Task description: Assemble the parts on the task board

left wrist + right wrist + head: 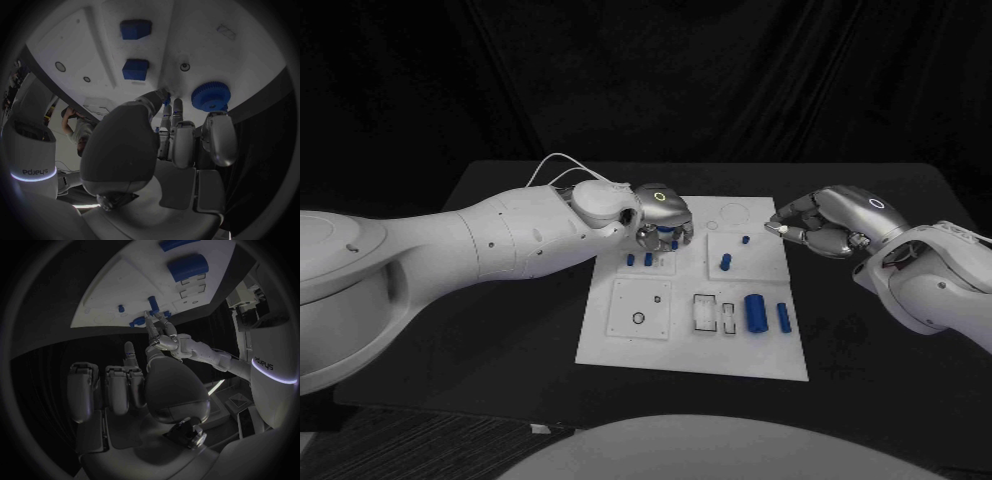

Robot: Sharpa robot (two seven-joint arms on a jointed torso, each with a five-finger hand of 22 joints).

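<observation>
Working mid-assembly: left hand (661,215) reaching fingertips down onto upright blue pegs (648,259) at task board (632,350) far side, grip unclear; right hand (826,225) curled, empty, beside board; cylinders (756,313) lying unplaced.

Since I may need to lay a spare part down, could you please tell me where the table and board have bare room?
The black table is bare beside the white task board's left edge, also along its near edge. The right strip lies under the right hand. The board's far left corner is crowded: the left hand reaches down among small blue pegs.
</observation>
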